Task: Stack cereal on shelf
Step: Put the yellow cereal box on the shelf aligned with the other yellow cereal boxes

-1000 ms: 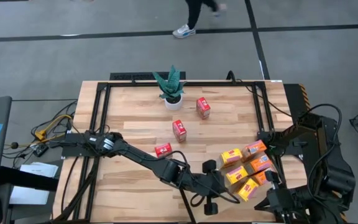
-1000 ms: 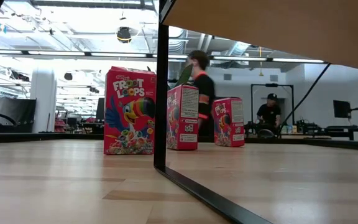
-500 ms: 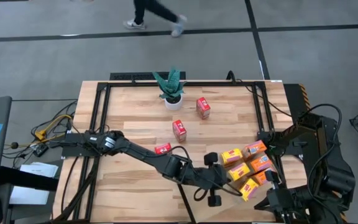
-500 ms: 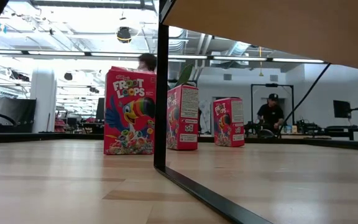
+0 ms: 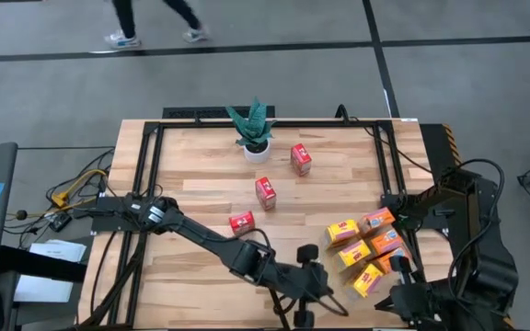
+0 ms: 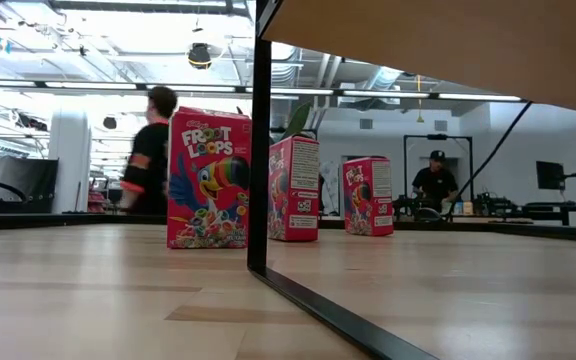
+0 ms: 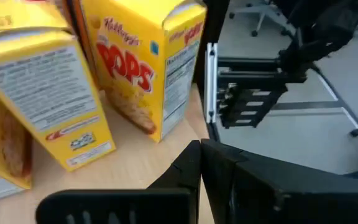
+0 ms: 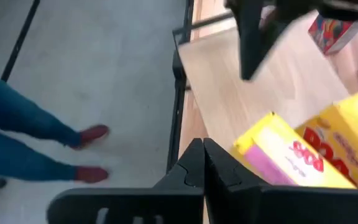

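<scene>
High view: the left hand (image 5: pixel 306 308), pressed together and empty, is seen at the bench (image 5: pixel 201 184) near edge beside the yellow cereal (image 5: pixel 362 248) cluster at right; no box is gripped, so spreading and reaching come next. The right hand (image 8: pixel 202 163), also pressed together, waits off the near right corner.

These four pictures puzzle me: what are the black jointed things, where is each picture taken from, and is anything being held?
They are two robot arms at a wooden table. One picture looks straight down, one looks level across the tabletop, and two come from cameras on the wrists. The left gripper is near the front edge, the right gripper at the front right corner; both are shut and hold nothing. Three red cereal boxes stand mid-table, yellow and orange ones cluster at the right, and a potted plant stands at the back.
</scene>
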Controlling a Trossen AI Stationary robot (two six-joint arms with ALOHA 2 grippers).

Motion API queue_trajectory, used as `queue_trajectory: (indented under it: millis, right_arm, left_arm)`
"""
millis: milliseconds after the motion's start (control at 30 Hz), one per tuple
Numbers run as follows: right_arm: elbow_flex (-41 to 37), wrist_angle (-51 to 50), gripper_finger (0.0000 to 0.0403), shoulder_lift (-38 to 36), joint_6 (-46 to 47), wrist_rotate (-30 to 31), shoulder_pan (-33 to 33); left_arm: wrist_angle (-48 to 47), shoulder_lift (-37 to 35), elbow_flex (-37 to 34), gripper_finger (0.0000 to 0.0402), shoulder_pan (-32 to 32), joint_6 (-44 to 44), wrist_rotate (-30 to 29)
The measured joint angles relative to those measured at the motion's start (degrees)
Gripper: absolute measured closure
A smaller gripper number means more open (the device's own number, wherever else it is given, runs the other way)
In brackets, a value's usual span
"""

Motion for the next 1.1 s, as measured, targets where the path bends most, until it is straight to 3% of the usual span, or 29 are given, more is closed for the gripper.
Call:
queue_trajectory:
  millis: [333, 700, 967, 1100]
  right_arm:
    - [-6.1, 0.9, 0.0394, 0.0, -1.6, -9.5, -4.6]
    - [-7.4, 2.3, 0.0391, 0.0, -3.3, -9.6, -8.6]
    - [-7.4, 1.1, 0.0389, 0.0, -2.1, -9.3, -8.5]
    - [-7.0, 0.8, 0.0389, -0.1, -1.2, -9.3, -7.9]
  left_arm:
    - [-0.9, 0.0, 0.0, 0.0401, -0.3, 0.8, -0.7]
    - [-3.2, 0.0, 0.0, 0.0401, -0.3, 1.5, 1.9]
    - [-3.1, 0.0, 0.0, 0.0401, -0.1, 2.8, 2.4]
    - [-7.5, -2.1, 0.0, 0.0401, 0.2, 4.8, 2.1]
